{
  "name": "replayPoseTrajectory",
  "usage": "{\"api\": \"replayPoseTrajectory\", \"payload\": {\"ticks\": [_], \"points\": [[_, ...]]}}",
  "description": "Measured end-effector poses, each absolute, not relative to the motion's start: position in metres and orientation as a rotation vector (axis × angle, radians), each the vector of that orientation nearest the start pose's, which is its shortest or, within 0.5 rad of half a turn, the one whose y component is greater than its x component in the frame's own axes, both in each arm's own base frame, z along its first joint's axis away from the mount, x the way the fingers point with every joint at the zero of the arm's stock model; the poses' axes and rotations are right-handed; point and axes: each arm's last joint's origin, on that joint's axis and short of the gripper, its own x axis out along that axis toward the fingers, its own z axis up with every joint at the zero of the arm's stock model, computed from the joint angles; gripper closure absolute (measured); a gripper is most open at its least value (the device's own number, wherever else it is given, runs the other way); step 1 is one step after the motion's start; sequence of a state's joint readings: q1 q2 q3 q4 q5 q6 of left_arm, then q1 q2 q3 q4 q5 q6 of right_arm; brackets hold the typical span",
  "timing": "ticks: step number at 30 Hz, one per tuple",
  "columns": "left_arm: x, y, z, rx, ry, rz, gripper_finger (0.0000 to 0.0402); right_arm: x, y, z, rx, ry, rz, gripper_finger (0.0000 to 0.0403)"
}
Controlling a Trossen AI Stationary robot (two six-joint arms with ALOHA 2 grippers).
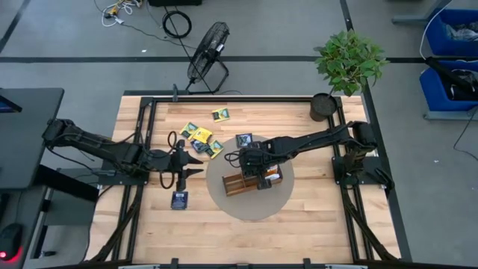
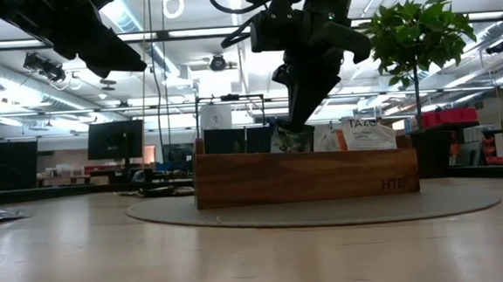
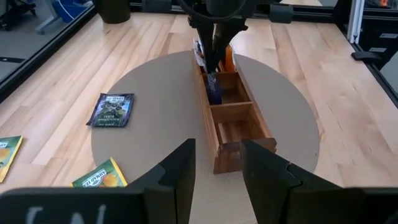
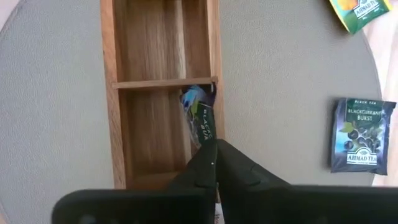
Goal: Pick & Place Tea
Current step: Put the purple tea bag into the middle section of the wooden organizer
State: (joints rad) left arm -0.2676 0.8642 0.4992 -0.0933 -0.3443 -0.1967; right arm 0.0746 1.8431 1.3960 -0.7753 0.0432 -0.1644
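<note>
We are seeing the right gripper (image 4: pixel 214 163) pinching a dark tea sachet (image 4: pixel 200 121) between fingers pressed together on its upper edge. The sachet is hanging upright inside the middle compartment of the wooden tray (image 4: pixel 112 118), close against the long wall on one side and just beside the divider. In the left wrist view the same dark sachet (image 3: pixel 214 89) is sitting down in the tray (image 3: pixel 245 127) with the right gripper (image 3: pixel 217 53) directly above it, and orange-and-white sachets (image 3: pixel 229 59) are standing in the far compartment. The tray is resting on a round grey mat (image 1: pixel 224 202).

The left gripper (image 3: pixel 216 171) is hovering over the bare wood of the table (image 1: pixel 314 224), off the mat's left edge, with its fingers spread apart and nothing between them.

Loose tea is lying outside the tray: a Blackcurrant Burst sachet (image 4: pixel 362 135) flat on the mat, a dark blue sachet (image 1: pixel 179 199) on the table near the left gripper, and a cluster of yellow-and-green sachets (image 1: pixel 199 137) on the wood further back. A potted plant (image 1: pixel 348 63) is standing at the table's far right corner.
</note>
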Motion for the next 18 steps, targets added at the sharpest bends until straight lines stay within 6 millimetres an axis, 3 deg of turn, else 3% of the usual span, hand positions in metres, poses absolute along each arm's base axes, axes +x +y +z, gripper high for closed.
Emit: {"api": "replayPoseTrajectory", "payload": {"ticks": [13, 18], "points": [[0.1792, -0.0393, 0.2289, -0.081, 0.449, 0.119, 0.0271, 0.3618, 0.024, 0.2237, -0.216, 1.246, 0.032, 0.0249], [0.1802, -0.0417, 0.2234, -0.162, 0.503, 0.071, 0.0271, 0.3606, 0.033, 0.2245, -0.217, 1.24, -0.013, 0.0225]]}}
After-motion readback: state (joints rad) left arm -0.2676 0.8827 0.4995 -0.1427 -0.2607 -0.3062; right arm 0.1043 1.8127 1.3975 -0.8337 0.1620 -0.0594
